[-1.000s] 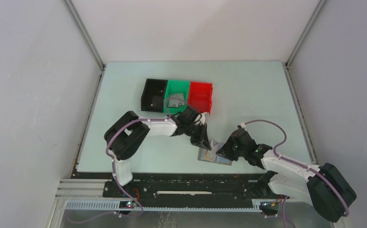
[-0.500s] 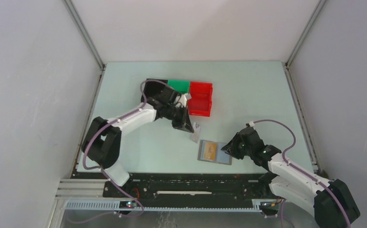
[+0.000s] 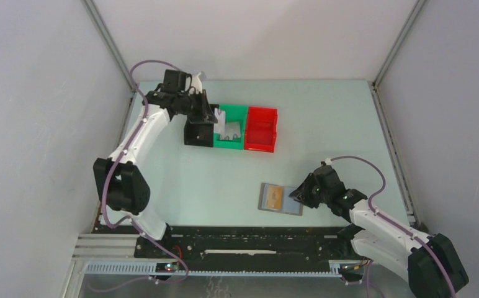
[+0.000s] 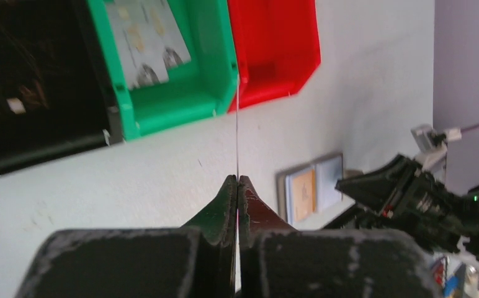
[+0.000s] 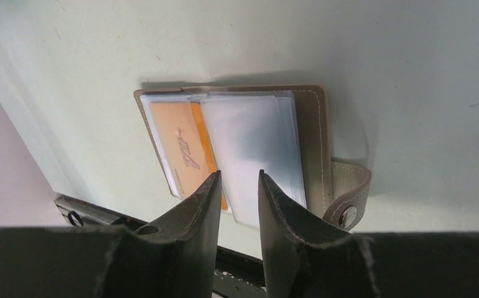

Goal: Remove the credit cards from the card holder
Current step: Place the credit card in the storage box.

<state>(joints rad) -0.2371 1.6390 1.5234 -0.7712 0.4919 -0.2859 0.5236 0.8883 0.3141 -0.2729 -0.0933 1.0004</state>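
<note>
Pinches a thin card (image 4: pixel 237 124) edge-on between the pressed-together fingers of the left gripper (image 4: pixel 237 180), green bin (image 4: pixel 181 99) ahead of the tips with another card (image 4: pixel 144 43) lying inside. Holds the right gripper (image 5: pixel 238 180) partly spread and empty, open card holder (image 5: pixel 316 143) just ahead of its fingertips, tan-orange card (image 5: pixel 175 139) sleeved inside.

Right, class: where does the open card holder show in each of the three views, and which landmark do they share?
Top external: card holder low, right of centre, beside the right pincer.
Left wrist: lower right, past the left pincer gripping a thin card.
Right wrist: centre, just beyond the open right pincer.
Shared landmark: the orange card inside it.
</note>
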